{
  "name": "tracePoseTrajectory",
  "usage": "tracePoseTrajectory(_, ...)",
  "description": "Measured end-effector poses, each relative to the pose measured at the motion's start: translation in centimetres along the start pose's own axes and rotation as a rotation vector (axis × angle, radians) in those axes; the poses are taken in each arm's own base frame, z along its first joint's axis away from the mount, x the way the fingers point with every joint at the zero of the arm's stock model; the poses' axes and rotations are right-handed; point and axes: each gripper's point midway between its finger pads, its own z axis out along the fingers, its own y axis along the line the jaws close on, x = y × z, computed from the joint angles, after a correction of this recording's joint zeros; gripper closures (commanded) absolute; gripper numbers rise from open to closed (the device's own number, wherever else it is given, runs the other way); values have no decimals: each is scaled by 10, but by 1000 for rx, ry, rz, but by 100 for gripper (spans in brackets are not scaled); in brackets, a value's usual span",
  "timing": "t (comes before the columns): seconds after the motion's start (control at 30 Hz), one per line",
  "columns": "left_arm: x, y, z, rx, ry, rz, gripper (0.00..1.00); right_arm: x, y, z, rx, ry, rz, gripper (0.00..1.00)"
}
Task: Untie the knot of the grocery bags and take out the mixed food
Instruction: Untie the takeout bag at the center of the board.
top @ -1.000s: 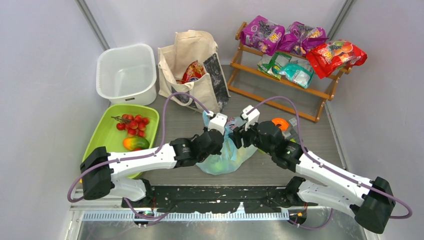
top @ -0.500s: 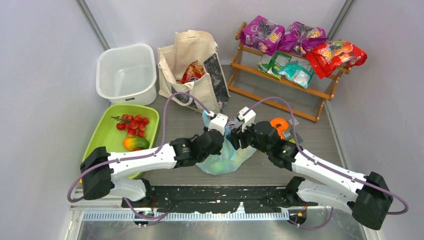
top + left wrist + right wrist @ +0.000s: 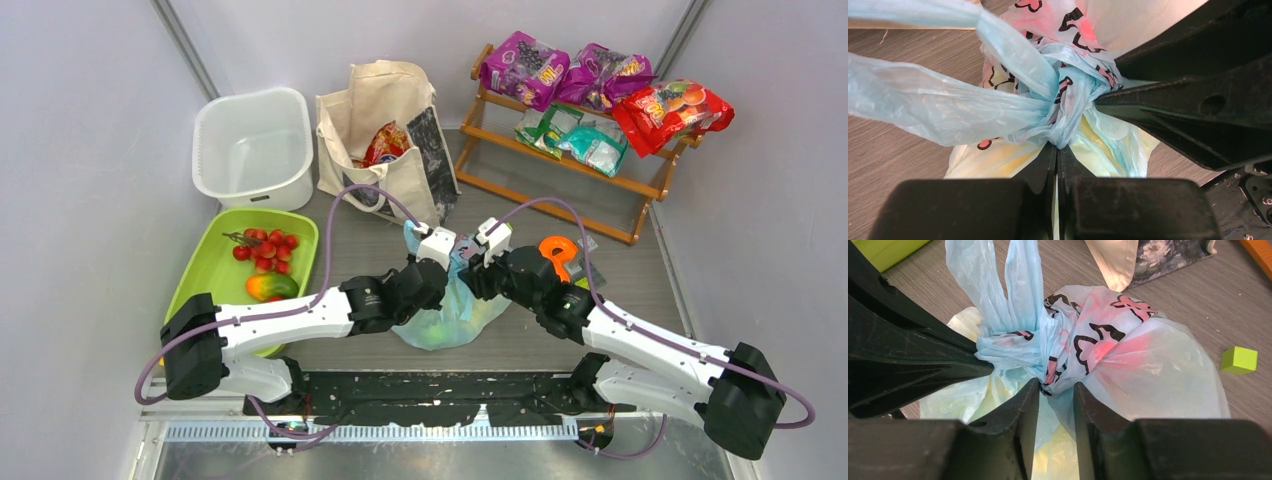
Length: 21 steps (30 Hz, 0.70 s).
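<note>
The light-blue plastic bag (image 3: 440, 322) lies on the table between my two arms, with yellow contents showing through it. Its knot (image 3: 1068, 95) is still tied, with two handle loops sticking out. My left gripper (image 3: 1057, 146) is shut, pinching the plastic at the knot's base. My right gripper (image 3: 1055, 384) comes from the other side of the knot (image 3: 1048, 357); its jaws stand a little apart with the knot's underside at their tips. The cream tote (image 3: 385, 110) stands behind with a red snack packet (image 3: 387, 143) inside.
A green tray (image 3: 210, 275) at the left holds red tomatoes (image 3: 265, 250) and a green-yellow fruit (image 3: 270, 287). A white tub (image 3: 255, 150) stands behind it. A wooden rack (image 3: 560, 190) at the back right carries snack packets. A green cube (image 3: 1239, 360) lies beside the bag.
My right gripper has partly closed its jaws at the knot. My left gripper has stayed on the knot, and the bag has barely shifted.
</note>
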Motion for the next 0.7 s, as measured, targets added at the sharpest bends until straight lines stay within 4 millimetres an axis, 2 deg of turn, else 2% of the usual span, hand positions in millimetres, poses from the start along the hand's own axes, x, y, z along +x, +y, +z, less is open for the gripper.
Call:
tracePoseTrajectory(0.1, 0, 0, 0, -1, -1, 0, 100, -3, 0, 0, 1, -10, -2, 87)
tracePoseTrajectory(0.17, 0, 1, 0, -4, -2, 0, 100, -3, 0, 1, 1, -14, 0, 93)
tracePoseTrajectory(0.5, -4, 3, -1, -9, -13, -6, 100, -8, -10, -6, 59, -58, 17, 95)
tracePoseTrajectory(0.7, -8, 17, -11, -12, -43, -35, 100, -14, -31, -9, 141, -83, 69, 95)
